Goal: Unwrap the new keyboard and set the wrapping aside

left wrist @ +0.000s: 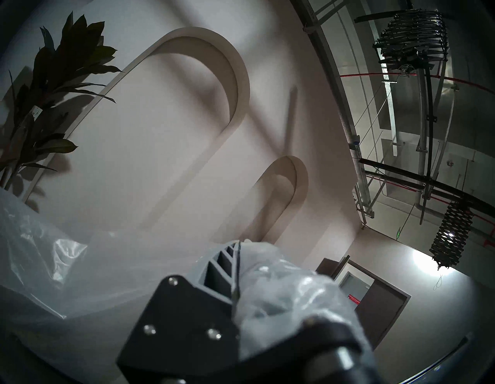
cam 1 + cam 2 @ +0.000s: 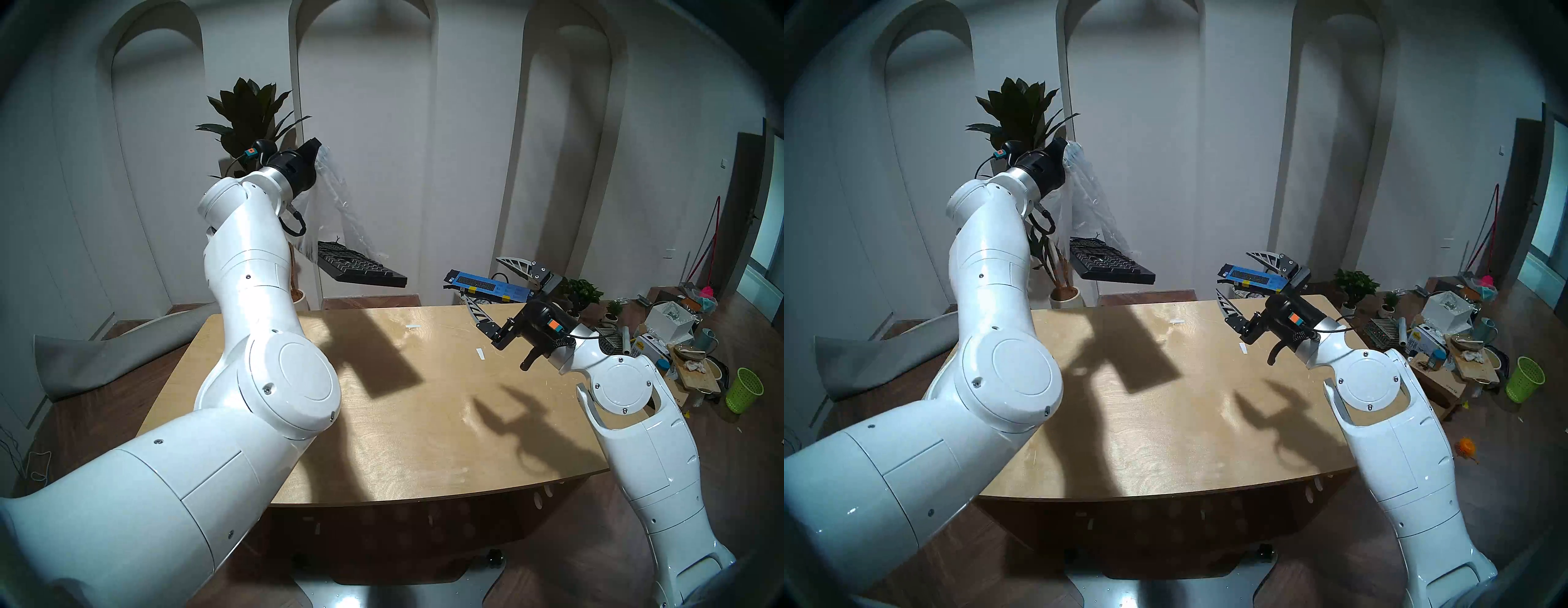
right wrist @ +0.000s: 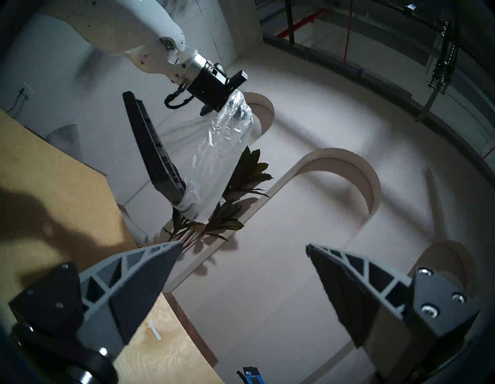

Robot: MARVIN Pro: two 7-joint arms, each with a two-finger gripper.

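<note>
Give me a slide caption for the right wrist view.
Left hand lifts the wrapping; keyboard half out.

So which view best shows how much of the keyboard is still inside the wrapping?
The right wrist view: the keyboard shows edge-on, with only its far end inside the wrapping, which the left gripper holds up. Both head views show the keys, and that end through the clear plastic. The left wrist view shows only plastic at the fingers.
</note>
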